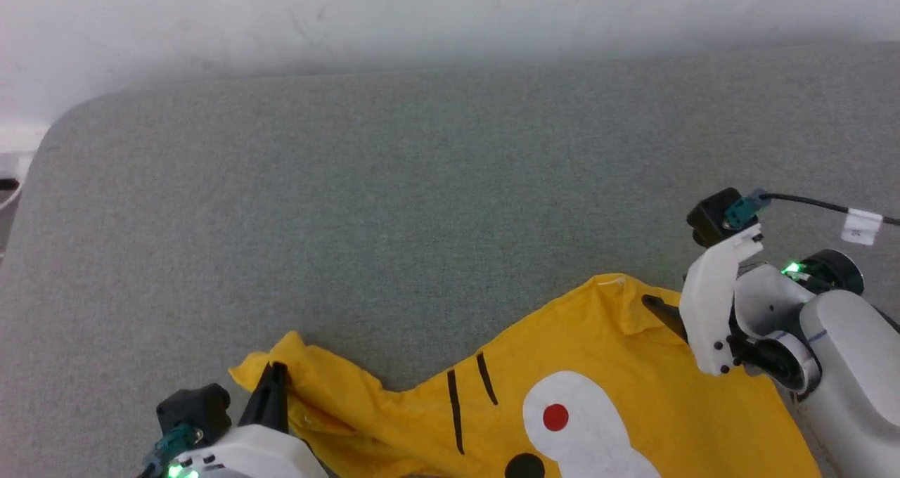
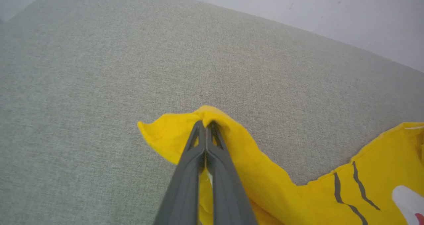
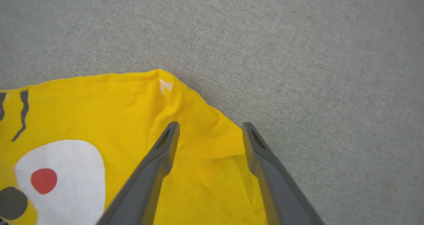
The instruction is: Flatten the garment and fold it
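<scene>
With the left gripper (image 2: 206, 124) clenched on the bright yellow cat-print cotton T-shirt (image 1: 598, 351) and the right gripper (image 3: 210, 129) released, a one-sided pull may bunch it.

One garment (image 1: 605, 365); two grippers (left gripper (image 2: 206, 123), right gripper (image 3: 211, 128))

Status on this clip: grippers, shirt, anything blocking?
Left gripper shut on corner of yellow shirt. Right gripper open, at the other corner. Shirt rumpled on grey surface. No obstruction seen.
</scene>
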Motion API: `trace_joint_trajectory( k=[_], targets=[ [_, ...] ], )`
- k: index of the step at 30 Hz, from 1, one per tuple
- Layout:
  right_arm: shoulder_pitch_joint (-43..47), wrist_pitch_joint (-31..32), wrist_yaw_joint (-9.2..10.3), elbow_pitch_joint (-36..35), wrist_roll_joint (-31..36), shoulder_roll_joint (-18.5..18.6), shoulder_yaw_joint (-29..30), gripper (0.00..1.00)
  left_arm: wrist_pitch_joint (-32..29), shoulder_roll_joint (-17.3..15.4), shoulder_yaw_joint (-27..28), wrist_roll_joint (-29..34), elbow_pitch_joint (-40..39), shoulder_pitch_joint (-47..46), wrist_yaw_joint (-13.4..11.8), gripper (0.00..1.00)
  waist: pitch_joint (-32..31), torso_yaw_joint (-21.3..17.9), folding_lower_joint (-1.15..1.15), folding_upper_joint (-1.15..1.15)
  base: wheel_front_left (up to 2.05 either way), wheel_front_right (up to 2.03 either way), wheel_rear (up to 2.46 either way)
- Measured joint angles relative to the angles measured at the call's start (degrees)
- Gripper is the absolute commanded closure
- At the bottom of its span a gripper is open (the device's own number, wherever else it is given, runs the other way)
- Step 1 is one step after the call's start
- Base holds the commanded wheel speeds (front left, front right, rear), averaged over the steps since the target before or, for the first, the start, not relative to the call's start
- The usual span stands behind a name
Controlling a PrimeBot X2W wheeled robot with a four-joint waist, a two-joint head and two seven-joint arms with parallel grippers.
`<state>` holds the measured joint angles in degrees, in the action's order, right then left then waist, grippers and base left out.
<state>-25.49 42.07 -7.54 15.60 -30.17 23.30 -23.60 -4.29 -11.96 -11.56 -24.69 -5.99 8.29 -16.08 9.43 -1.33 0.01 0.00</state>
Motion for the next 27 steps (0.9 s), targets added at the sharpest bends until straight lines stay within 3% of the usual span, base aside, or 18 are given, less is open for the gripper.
trace_joint_trajectory(
  k=[10, 11, 12, 13, 20, 27],
  targets=[
    [-7.53, 5.31, 0.0, 10.83, -7.44, 0.1, -7.98, 0.0, 0.9, 0.98, -1.26, 0.0, 2.23, -2.54, 0.9, 1.0, 4.26, 2.32, -0.02, 0.0, 0.0, 0.0, 0.0],
    [-8.14, 6.44, 0.0, 11.36, -8.53, 0.05, -8.44, 0.07, 1.05, 0.97, -1.24, -0.01, 2.4, -2.57, 0.9, 1.0, 4.43, 2.42, -0.02, 0.0, 0.0, 0.0, 0.0],
    [-8.75, 7.51, 0.02, 11.76, -9.55, 0.09, -8.86, 0.64, 1.11, 0.96, -1.23, -0.01, 2.58, -2.57, 0.9, 1.0, 4.5, 2.43, -0.01, 0.0, 0.0, 0.0, 0.0],
    [-9.37, 8.44, 0.03, 12.01, -10.32, 0.22, -9.65, 0.97, 1.12, 0.96, -1.26, -0.01, 2.78, -2.57, 0.9, 1.0, 4.47, 2.4, -0.01, 0.0, 0.0, 0.0, 0.0],
    [-10.21, 11.28, 0.1, 11.5, -14.97, 0.87, -15.29, 1.0, 0.96, 0.59, -1.19, -0.11, 3.72, -2.58, 0.92, 1.0, 3.06, 1.94, -0.01, 0.0, 0.0, 0.0, 0.0],
    [-10.09, -0.76, 0.01, 11.39, -15.04, 2.27, -15.73, 1.0, 1.75, -1.03, -0.51, 0.0, 4.16, -5.92, 1.96, 1.0, -0.22, 1.35, -0.01, 0.0, 0.0, 0.0, 0.0]
  ],
)
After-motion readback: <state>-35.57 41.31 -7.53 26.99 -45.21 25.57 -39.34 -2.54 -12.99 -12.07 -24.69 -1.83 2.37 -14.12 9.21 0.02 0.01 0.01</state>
